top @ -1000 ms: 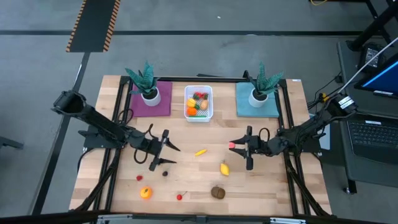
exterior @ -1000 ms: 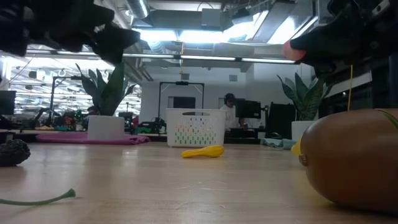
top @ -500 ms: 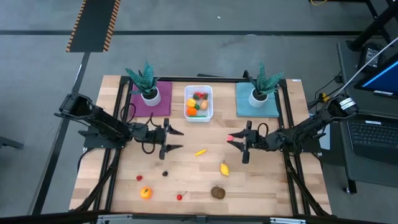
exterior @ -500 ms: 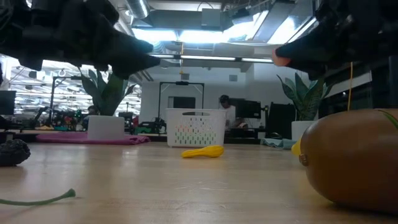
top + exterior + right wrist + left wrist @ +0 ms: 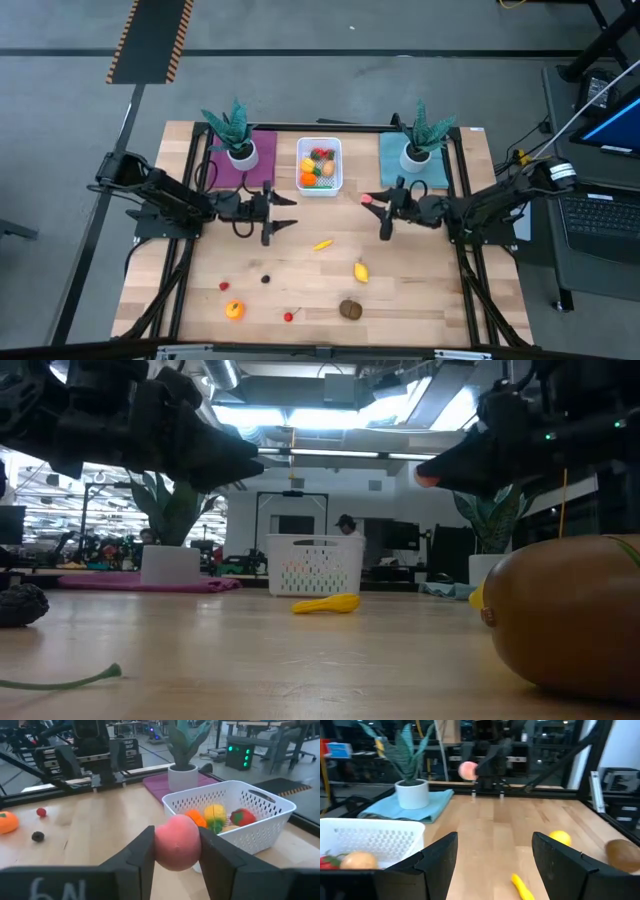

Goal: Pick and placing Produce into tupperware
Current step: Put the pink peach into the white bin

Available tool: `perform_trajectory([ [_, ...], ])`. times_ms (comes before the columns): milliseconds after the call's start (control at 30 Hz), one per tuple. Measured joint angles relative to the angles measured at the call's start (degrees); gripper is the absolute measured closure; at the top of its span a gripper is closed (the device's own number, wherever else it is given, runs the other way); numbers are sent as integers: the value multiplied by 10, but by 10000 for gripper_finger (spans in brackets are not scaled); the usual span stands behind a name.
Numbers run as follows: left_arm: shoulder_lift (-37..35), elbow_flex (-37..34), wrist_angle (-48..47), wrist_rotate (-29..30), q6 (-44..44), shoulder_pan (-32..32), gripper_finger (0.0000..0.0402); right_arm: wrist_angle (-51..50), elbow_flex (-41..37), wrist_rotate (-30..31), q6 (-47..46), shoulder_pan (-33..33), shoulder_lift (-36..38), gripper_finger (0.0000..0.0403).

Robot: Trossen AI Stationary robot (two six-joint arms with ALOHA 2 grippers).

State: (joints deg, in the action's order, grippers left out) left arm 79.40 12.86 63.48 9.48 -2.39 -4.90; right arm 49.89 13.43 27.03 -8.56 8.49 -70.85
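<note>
The white tupperware (image 5: 319, 166) stands at the table's far middle with several produce pieces in it (image 5: 215, 815). My right gripper (image 5: 370, 199) hovers just right of it, shut on a pink peach (image 5: 176, 842). My left gripper (image 5: 284, 212) hovers left of and slightly nearer than the tub, open and empty (image 5: 492, 865). On the wood lie a yellow banana (image 5: 322, 243), a lemon (image 5: 361, 271), a brown kiwi (image 5: 350, 309), an orange (image 5: 234, 310), a cherry (image 5: 289, 316) and a strawberry (image 5: 224, 286). My right gripper pinches the peach's two opposite sides (image 5: 159, 845) between its two fingers (image 5: 142, 855). The fingers lie about level and come from the table's right. The peach is lifted clear of the table (image 5: 428, 478).
Two teal plants in white pots stand on a purple mat (image 5: 243, 160) and a teal mat (image 5: 412, 162) beside the tub. A small dark piece (image 5: 265, 279) lies near the strawberry. Black frame rails run along the table's left and right sides.
Both grippers have swung toward the table's far edge and in toward the tub, staying about level. The right one carries the peach along, clear of the table. Neither gap has changed.
</note>
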Motion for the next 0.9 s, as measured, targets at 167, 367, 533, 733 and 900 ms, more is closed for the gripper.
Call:
perform_trajectory([
  [167, 0, 0, 0, -3, 0, 17, 154, 0, 10, -38, 1, -33, -3, 272],
  [367, 0, 0, -16, -4, 0, 33, 154, 0, 57, -55, 37, -71, -56, 272],
  [533, 0, 0, -23, -4, 0, 33, 154, 1, 104, -101, 47, -130, -128, 272],
  [733, 0, 0, -41, -4, -3, 33, 154, 2, 159, -164, 47, -190, -197, 272],
  [900, 0, 0, -56, -4, -6, 33, 154, 3, 213, -182, 63, -213, -240, 272],
])
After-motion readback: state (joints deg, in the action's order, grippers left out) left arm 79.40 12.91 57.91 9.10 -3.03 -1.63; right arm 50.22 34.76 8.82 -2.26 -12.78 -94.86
